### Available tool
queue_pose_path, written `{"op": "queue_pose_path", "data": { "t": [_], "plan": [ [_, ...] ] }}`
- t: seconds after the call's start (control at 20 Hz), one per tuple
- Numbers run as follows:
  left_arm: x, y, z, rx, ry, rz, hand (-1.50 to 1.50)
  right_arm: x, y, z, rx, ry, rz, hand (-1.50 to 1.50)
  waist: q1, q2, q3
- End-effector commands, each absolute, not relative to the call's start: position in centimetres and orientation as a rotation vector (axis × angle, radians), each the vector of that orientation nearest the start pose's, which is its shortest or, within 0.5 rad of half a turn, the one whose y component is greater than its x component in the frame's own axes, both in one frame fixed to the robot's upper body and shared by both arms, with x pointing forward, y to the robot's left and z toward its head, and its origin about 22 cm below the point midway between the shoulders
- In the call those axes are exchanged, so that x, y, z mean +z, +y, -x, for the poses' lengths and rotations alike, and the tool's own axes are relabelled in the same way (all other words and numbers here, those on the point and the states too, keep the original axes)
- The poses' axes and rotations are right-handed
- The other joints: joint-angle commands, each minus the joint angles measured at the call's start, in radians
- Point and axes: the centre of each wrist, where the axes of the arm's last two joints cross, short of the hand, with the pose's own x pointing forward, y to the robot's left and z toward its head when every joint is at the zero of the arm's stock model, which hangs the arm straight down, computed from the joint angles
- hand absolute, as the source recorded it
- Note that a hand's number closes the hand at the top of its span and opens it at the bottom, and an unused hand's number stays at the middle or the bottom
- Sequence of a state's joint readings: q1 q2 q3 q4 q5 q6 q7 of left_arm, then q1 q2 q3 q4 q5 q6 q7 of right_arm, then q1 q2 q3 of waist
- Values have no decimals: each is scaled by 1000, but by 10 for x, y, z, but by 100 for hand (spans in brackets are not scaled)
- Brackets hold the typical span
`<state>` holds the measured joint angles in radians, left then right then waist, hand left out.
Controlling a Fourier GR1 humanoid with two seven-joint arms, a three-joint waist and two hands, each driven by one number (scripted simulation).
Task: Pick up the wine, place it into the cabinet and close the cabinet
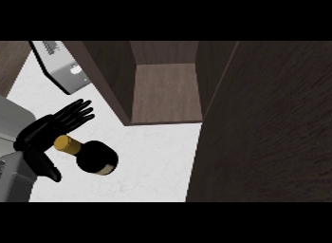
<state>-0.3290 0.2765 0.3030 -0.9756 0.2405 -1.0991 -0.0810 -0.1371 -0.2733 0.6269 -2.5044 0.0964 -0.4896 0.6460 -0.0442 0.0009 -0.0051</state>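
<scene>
Left robot hand (pixel 48 129) beside the wine bottle (pixel 92 156), fingers spread straight, thumb down, holding nothing.

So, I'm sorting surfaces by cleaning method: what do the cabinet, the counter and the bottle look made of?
Cabinet: brown wood or wood-look board, matte, faint grain lines. Counter: pale stone-like top, lightly veined. Bottle: dark, probably glass, with a gold neck; no clear shine shows.

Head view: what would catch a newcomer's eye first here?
The dark wine bottle with its gold neck stands on the white counter at lower left, right beside the black left robot hand, whose fingers are spread open. Above it, the brown cabinet is open, its door filling the right side.
</scene>
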Motion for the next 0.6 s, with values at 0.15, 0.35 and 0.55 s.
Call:
{"op": "queue_pose_path", "data": {
  "t": [0.15, 0.35, 0.55],
  "plan": [
    [-45, 343, -305, -468, -1418, 909, -150, 212, -161, -100, 156, -1961, -280, -150, -6, 3, -1],
    [-53, 341, -309, -472, -1342, 953, -150, 211, -163, -95, 161, -1947, -292, -150, -14, 1, -1],
    [-66, 338, -298, -479, -1299, 1020, -150, 207, -161, -104, 171, -1944, -276, -150, 2, 2, 0]
  ]
}}
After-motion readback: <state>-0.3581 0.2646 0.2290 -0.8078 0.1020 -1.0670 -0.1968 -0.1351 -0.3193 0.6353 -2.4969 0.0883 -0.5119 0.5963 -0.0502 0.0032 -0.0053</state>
